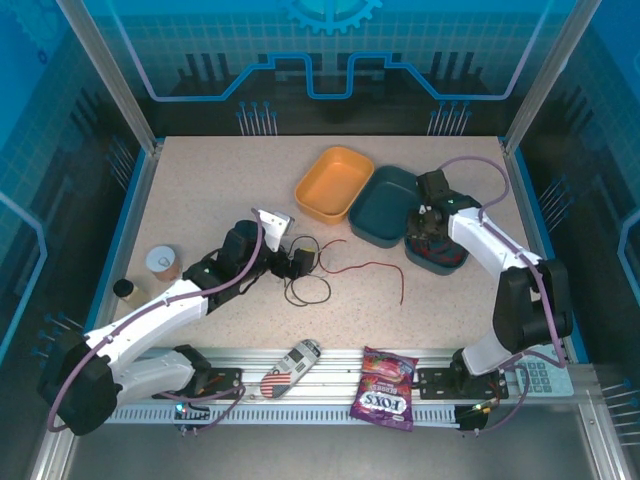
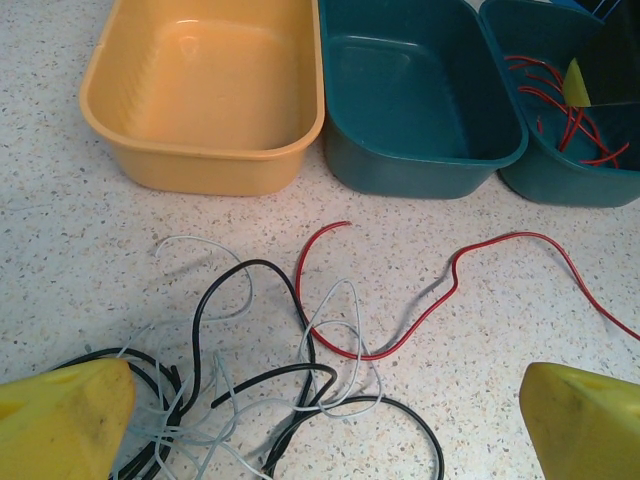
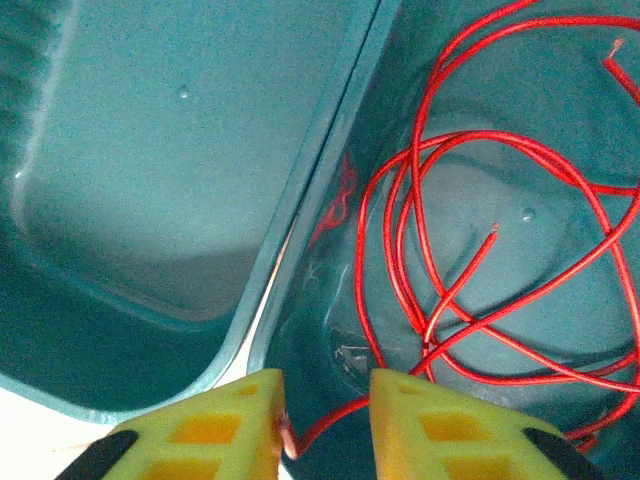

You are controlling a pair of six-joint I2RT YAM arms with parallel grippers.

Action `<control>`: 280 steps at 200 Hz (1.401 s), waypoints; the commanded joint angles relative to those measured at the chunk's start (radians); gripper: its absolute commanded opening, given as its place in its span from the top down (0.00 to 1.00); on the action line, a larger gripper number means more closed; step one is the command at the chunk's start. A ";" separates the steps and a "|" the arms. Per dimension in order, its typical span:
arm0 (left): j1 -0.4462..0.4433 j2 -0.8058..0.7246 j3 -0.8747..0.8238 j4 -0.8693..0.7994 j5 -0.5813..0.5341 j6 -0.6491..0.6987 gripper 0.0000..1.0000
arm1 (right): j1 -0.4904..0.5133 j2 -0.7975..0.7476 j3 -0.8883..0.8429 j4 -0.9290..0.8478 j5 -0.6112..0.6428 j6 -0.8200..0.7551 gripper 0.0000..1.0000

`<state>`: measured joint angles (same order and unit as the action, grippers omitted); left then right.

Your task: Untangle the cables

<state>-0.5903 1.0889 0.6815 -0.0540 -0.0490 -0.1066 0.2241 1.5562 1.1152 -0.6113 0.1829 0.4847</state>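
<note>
Meanwhile the left gripper (image 2: 325, 385) hangs spread wide over the tangled black cable (image 2: 250, 263) and white cable (image 2: 200, 239) on the table (image 2: 70, 250); the right gripper (image 3: 327, 385), jaws near but apart, is above a red cable (image 3: 462, 283) inside the teal bin (image 3: 480, 120)

Left gripper (image 1: 300, 262) at frame centre, jaws spread wide; right gripper (image 1: 432, 228), upper right, points down, jaws narrowly apart

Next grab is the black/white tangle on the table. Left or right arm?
Left, probably. The left gripper hangs open right over the black cable and white cable. The right gripper is just above the teal bin, over the red cable coils.
</note>
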 commanded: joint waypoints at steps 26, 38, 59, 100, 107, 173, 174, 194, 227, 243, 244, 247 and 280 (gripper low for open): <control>-0.005 -0.032 -0.018 0.004 -0.026 -0.013 0.01 | -0.012 0.025 -0.005 0.010 0.045 0.025 1.00; -0.006 -0.031 -0.019 0.000 -0.031 -0.011 0.01 | -0.024 0.017 -0.017 0.004 0.057 0.035 1.00; -0.005 -0.027 -0.020 0.003 -0.030 -0.011 0.01 | -0.069 0.010 -0.046 0.002 0.044 0.054 1.00; -0.005 -0.014 -0.018 0.010 -0.026 -0.016 0.01 | -0.140 0.032 -0.083 0.031 -0.045 0.050 1.00; -0.005 -0.011 -0.018 0.010 -0.026 -0.015 0.01 | -0.143 0.044 -0.081 0.031 -0.049 0.047 1.00; -0.005 -0.007 -0.013 -0.006 -0.035 -0.015 0.01 | -0.149 0.136 -0.023 0.018 -0.128 0.025 0.98; -0.005 -0.007 -0.013 -0.007 -0.036 -0.014 0.01 | -0.149 0.136 -0.022 0.018 -0.129 0.025 0.98; -0.005 -0.007 -0.013 -0.009 -0.041 -0.013 0.01 | -0.142 0.116 -0.008 0.002 -0.130 0.018 0.94; -0.005 -0.009 -0.010 -0.007 -0.045 -0.011 0.01 | -0.122 0.036 0.033 -0.064 -0.099 0.001 0.79; -0.006 -0.016 -0.013 -0.004 -0.054 -0.016 0.01 | -0.106 -0.009 0.050 -0.097 -0.069 -0.005 0.69; -0.005 -0.016 -0.015 -0.003 -0.054 -0.016 0.01 | -0.105 -0.012 0.051 -0.099 -0.067 -0.006 0.69; -0.005 -0.018 -0.015 -0.002 -0.054 -0.015 0.01 | -0.102 -0.019 0.054 -0.105 -0.062 -0.007 0.67; -0.006 -0.039 -0.034 0.005 -0.067 -0.032 0.01 | -0.064 -0.099 0.080 -0.154 -0.007 -0.023 0.60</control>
<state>-0.5903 1.0771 0.6689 -0.0544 -0.0906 -0.1081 0.1265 1.5185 1.1614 -0.6888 0.1184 0.4782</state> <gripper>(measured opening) 0.992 0.398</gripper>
